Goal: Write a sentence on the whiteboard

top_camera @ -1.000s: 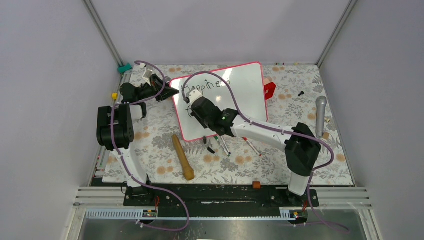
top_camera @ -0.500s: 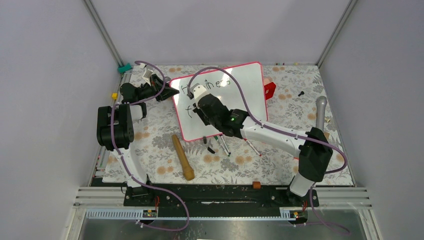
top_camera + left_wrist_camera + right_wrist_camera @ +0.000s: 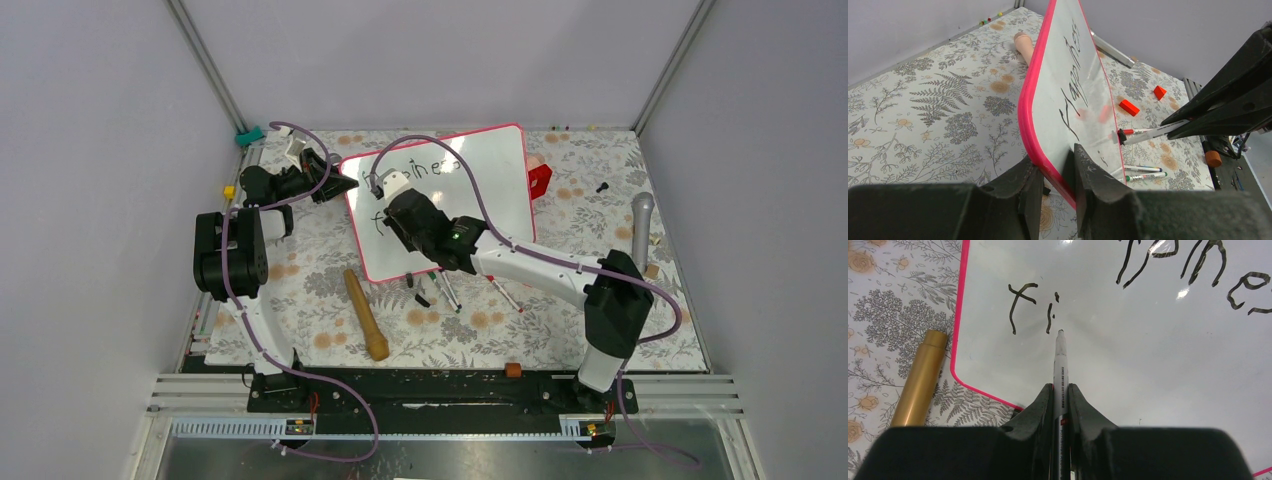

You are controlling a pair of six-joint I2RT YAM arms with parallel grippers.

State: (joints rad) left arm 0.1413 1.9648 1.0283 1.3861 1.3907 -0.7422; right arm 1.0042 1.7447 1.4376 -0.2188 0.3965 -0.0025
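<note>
The whiteboard (image 3: pixel 490 190) with its pink-red frame lies tilted on the floral table; it also shows in the left wrist view (image 3: pixel 1083 90) and the right wrist view (image 3: pixel 1148 370). The sentence (image 3: pixel 1033 307) reads part of "Happiness" on the top line and "fi" below it. My left gripper (image 3: pixel 1054 172) is shut on the whiteboard's rim near a corner. My right gripper (image 3: pixel 1060 395) is shut on a white marker (image 3: pixel 1060 360), whose black tip stands on the board just right of the "i". In the top view the right gripper (image 3: pixel 385 195) hangs over the board's left part.
A wooden rolling pin (image 3: pixel 365 312) lies left of the board's near corner. Several loose markers (image 3: pixel 445 290) lie near its bottom edge. A red block (image 3: pixel 540 178) sits at the board's right edge, a grey microphone (image 3: pixel 640 232) at far right. A gold cylinder (image 3: pixel 920 377) lies beside the board.
The right gripper with the marker rose slightly over the board; the right arm's elbow swung right. The "i" after "f" shows. The left arm has not moved.
</note>
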